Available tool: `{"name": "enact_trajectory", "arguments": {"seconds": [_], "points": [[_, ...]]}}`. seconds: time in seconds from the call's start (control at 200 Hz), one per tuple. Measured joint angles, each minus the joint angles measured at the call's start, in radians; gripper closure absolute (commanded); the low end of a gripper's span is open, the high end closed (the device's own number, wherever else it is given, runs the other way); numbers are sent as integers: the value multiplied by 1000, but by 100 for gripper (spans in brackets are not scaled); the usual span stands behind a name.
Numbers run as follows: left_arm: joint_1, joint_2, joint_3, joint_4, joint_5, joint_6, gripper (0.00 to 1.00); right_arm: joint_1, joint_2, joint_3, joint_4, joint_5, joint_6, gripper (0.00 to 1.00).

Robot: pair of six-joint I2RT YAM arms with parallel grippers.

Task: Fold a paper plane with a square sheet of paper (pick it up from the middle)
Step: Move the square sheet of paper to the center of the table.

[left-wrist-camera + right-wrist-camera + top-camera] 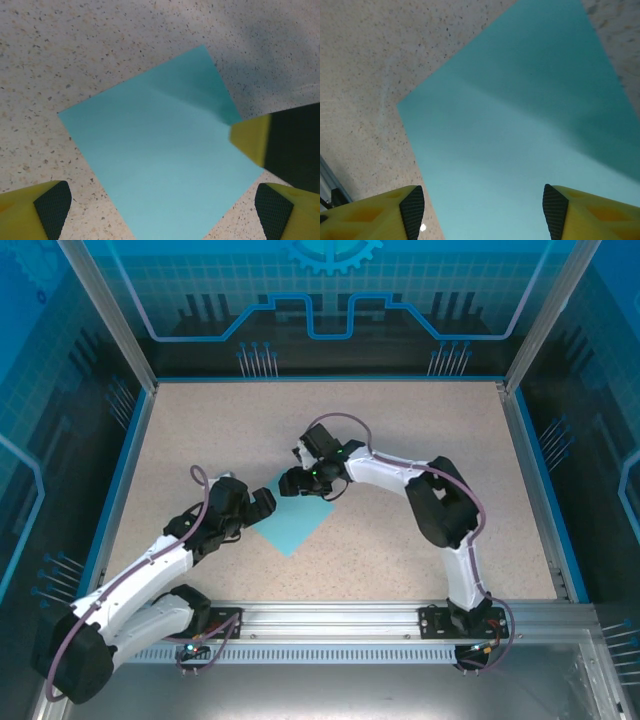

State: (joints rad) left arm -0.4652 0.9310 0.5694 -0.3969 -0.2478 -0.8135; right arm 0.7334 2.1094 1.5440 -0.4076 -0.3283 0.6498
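Seen from above, a speckled beige table (420, 430) with a raised blue rim stood inside clear blue panels. 2 white robot arms reached in from a metal rail (330, 618) along the near edge. A light-blue square sheet of paper (297, 527) lay flat near the middle of the table, turned so its corners pointed like a diamond. The left claw (262, 506) sat over the sheet's left corner. The right claw (296, 481) sat over its far corner. The 2 claws were near each other but apart.

In the left wrist camera, the sheet of paper (160, 165) lay across the centre of the view on the speckled surface. The left claw (162, 207) was spread wide, with its 2 yellow, black-padded tips at the bottom corners of the view. It held nothing, and the sheet lay below the gap. On the right, 1 yellow finger (248, 139) of the right claw met the sheet's right edge. A darker band crossed the far part of the sheet, and I could not tell whether it was a fold or a shadow.

In the right wrist camera, the right claw (482, 210) had its 2 tips apart with a clear gap between them, gripping nothing. The sheet of paper (520, 130) spread beneath that gap, with bare table to the left. Whether the tips pressed on the paper could not be told.
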Motion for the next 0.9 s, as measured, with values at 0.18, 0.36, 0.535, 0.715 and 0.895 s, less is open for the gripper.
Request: {"name": "enact_trajectory", "arguments": {"seconds": [0.18,0.36,0.535,0.715,0.895], "points": [[2,0,-1,6,2,3,2,0,74,27,-29,-2,9,35],[5,5,-4,43,43,18,2,-9,14,-80,31,47,52,40],[5,77,-4,126,128,32,2,-57,-202,-386,102,137,159,39],[4,219,10,198,236,43,2,-67,-440,-688,184,256,320,38],[-2,322,80,220,283,58,2,-30,-535,-766,184,316,378,33]]}}
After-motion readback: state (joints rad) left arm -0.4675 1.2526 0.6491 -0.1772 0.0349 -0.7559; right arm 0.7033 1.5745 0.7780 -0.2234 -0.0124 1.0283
